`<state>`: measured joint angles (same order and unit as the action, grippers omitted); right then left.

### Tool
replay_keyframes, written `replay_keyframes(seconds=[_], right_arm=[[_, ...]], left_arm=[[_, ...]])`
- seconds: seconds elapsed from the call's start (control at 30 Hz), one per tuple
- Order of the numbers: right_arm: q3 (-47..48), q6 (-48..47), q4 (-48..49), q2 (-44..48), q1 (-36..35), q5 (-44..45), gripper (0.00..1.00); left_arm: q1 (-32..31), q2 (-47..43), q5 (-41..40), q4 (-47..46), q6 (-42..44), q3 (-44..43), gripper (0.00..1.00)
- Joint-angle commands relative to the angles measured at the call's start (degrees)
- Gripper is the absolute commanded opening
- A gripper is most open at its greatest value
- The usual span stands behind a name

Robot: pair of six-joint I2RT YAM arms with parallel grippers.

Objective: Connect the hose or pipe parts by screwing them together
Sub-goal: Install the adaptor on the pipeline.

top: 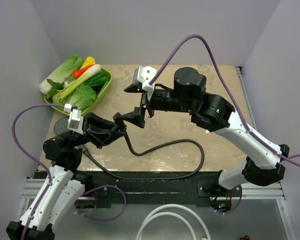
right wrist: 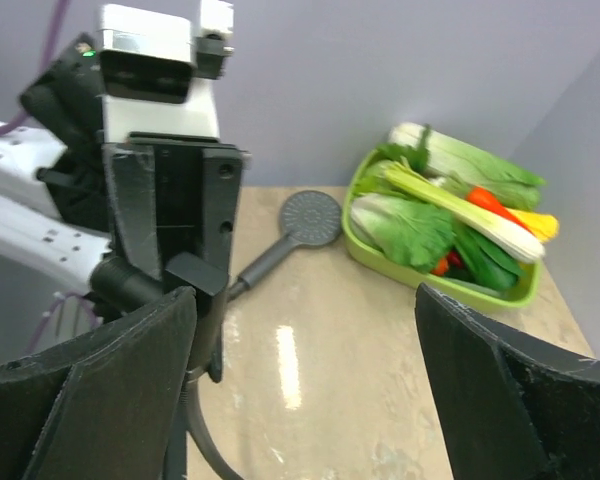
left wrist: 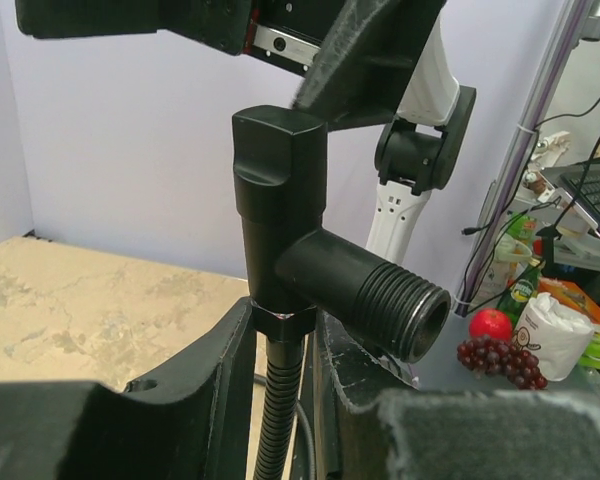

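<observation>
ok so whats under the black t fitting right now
The dark ribbed hose runs up into the T fitting through its end nut, gripped by the left hand. How far the threads engage is hidden inside the nut.

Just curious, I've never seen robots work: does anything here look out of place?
Only the green tray of vegetables in the far-left corner: food beside a shower head looks odd. Nothing seems spilled or broken.
</observation>
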<state>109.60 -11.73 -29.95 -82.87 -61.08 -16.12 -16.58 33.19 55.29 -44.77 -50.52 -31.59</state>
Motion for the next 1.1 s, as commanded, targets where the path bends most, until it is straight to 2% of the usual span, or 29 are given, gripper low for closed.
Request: replay_keyframes(seconds=[0.0,0.2,0.33,0.5,0.6,0.63,0.67,0.8,0.83,0.9,0.93,1.07], right_arm=[[0.44,1.0,0.69,-0.62,0.7,-12.34,0.91],[-1.41,3.19,3.32,-1.24,2.72,-24.47,0.88],[-0.53,4.6,3.24,-2.91,3.86,-27.73,0.79],[-0.79,6.54,5.25,-4.14,4.04,-31.51,0.73],[-0.62,7.68,6.66,-4.67,4.39,-33.0,0.63],[-0.44,7.94,7.27,-4.93,4.56,-33.45,0.55],[-0.44,8.56,7.45,-5.11,4.65,-33.89,0.52],[-1.67,10.14,9.65,-4.85,5.27,-35.56,0.44],[-2.11,10.23,9.91,-4.84,5.27,-36.26,0.37],[-2.46,10.85,10.18,-4.67,5.44,-36.35,0.3],[-3.07,10.93,10.35,-4.49,5.62,-36.18,0.22],[-7.02,11.72,11.84,-2.39,6.06,-33.81,0.06]], left_arm=[[0.23,-0.67,0.17,-5.94,-2.39,-0.49,0.0],[0.23,-0.76,0.26,-6.03,-2.47,-0.57,0.0],[0.23,-0.93,0.17,-6.03,-2.48,-0.57,0.0],[0.23,-1.02,0.26,-6.11,-2.39,-0.75,0.0],[0.32,-1.02,0.35,-6.11,-2.39,-0.66,0.0],[0.23,-1.02,0.26,-6.11,-2.39,-0.66,0.0],[0.23,-1.02,0.35,-6.03,-2.3,-0.66,0.0],[0.23,-1.11,0.26,-6.11,-2.21,-0.66,0.0],[0.23,-1.11,0.26,-6.03,-2.13,-0.57,0.0],[0.23,-1.2,0.26,-5.94,-2.04,-0.57,0.0],[0.23,-1.2,0.0,-5.94,-2.04,-0.66,0.0],[0.23,-1.2,-0.88,-4.45,-1.16,-0.92,0.0]])
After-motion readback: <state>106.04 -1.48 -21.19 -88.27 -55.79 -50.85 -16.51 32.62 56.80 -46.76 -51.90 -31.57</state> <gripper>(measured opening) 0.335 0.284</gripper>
